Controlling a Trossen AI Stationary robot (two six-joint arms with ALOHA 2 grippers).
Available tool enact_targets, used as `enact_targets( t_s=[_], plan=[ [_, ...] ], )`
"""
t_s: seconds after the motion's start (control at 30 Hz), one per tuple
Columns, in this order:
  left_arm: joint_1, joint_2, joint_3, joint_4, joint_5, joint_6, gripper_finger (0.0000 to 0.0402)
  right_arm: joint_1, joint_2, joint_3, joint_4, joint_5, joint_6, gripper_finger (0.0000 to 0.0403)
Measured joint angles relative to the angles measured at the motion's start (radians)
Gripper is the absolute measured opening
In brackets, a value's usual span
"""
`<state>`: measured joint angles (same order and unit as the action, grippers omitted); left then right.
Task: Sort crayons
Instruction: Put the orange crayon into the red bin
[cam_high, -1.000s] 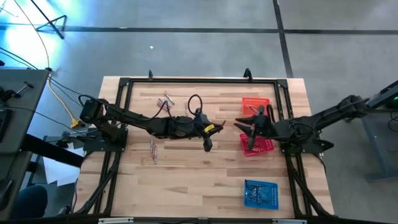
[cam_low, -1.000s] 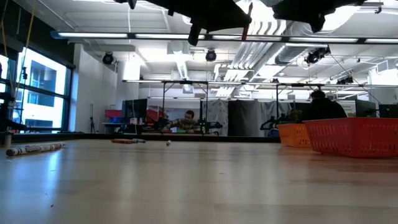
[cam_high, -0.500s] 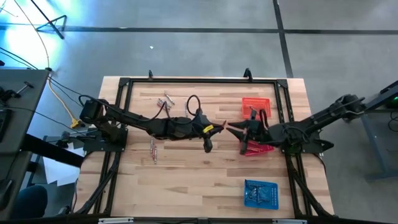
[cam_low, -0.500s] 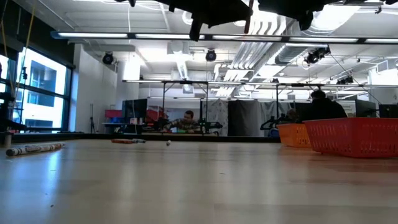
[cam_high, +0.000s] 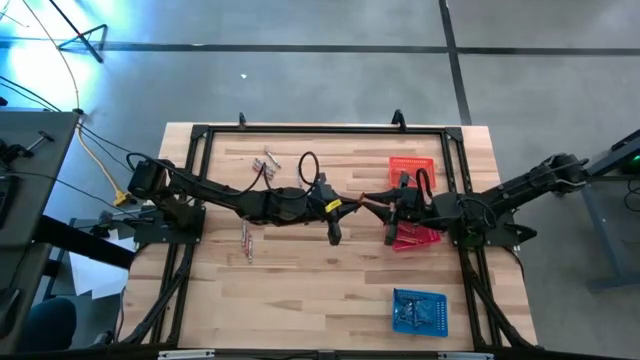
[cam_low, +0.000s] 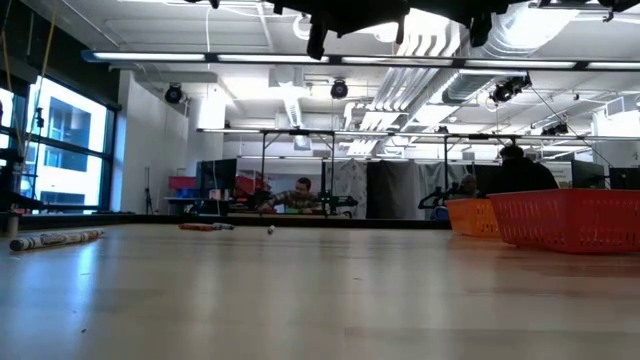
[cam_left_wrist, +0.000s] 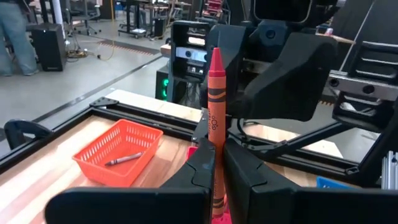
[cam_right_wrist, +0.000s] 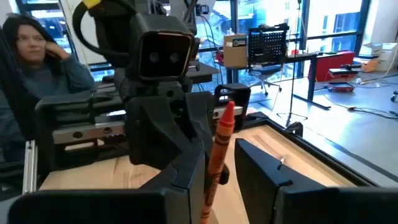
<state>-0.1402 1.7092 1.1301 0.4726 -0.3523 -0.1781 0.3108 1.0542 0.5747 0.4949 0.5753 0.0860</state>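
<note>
While both arms reach level toward mid-bench, their grippers meet nose to nose. Left gripper (cam_left_wrist: 214, 168) fingers clamp the red-orange crayon (cam_left_wrist: 215, 118). Right gripper (cam_right_wrist: 221, 171) fingers stand parted around it.

High view: overhead, straight down on table (cam_high: 300, 290).
Low view: tabletop level, facing room.
Wrist views: close, facing each other above table, sharing crayon (cam_left_wrist: 215, 118).

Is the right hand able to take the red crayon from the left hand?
Probably yes. The left hand holds the red crayon aloft, and the open fingers of the right hand flank it, nothing between.
</note>
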Motion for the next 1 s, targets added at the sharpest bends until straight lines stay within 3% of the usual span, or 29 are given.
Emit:
enact_targets(
  t_s=[0.5, 0.6, 0.73, 1.0],
  plan=[
    [-0.004, 0.004, 0.0, -0.002, -0.002, 0.009, 0.0009, -0.083, 0.14, 0.0, 0.193, -0.109, 0.005, 0.0083],
    [-0.007, 0.004, 0.0, -0.002, -0.004, 0.019, 0.0003, -0.084, 0.143, 0.0, 0.203, -0.113, 0.002, 0.0066],
    [-0.007, 0.004, 0.0, 0.0, -0.002, 0.027, 0.0004, -0.083, 0.142, 0.0, 0.213, -0.117, -0.016, 0.0014],
    [-0.01, 0.004, 0.0, -0.004, -0.002, 0.034, 0.001, -0.084, 0.142, 0.0, 0.206, -0.123, 0.0, 0.0007]
  ],
)
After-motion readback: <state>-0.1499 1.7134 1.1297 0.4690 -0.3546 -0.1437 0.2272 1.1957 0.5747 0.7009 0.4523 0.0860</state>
